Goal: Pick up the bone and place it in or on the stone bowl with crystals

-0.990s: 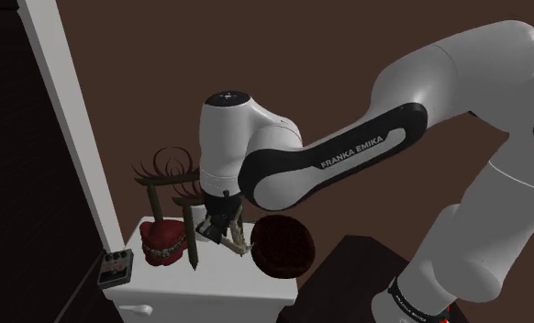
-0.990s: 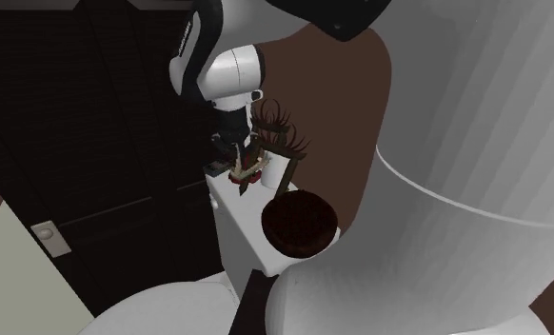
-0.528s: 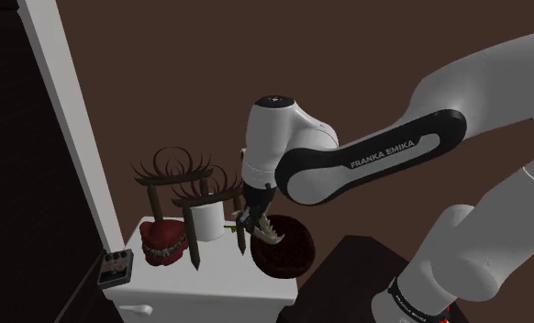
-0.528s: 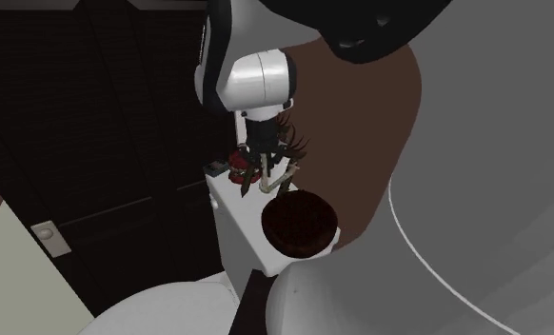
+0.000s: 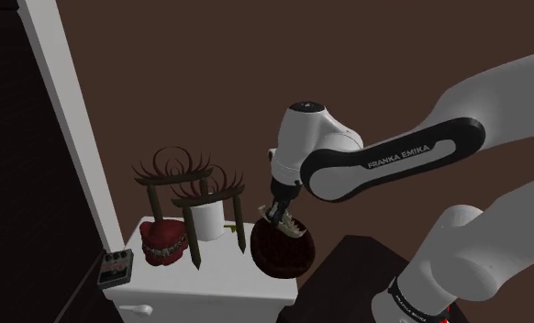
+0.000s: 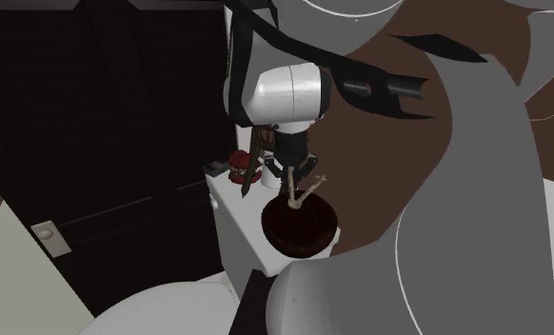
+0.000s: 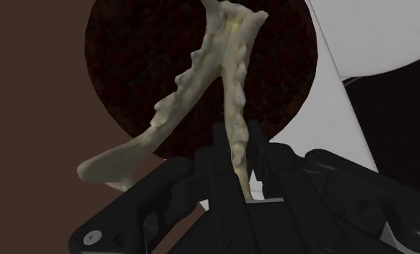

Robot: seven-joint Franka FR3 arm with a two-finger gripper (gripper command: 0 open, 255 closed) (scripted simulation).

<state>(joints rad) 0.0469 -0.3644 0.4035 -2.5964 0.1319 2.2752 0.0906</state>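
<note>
Risk sits in the release: the gripper [image 7: 235, 148] clamps one branch of the toothed jawbone [image 7: 232, 36] over the dark red bowl [image 7: 129, 65]; dropped off-centre, its long fork may catch the rim and tumble off the white cabinet [image 5: 219, 275].

Bone [image 6: 301, 194] in gripper [image 6: 290, 177] above dark bowl [image 6: 283, 236]

Dim overall, dark walls [image 5: 210, 73] (brown, near black); the white arm [image 5: 499, 96] catches soft light from above
</note>
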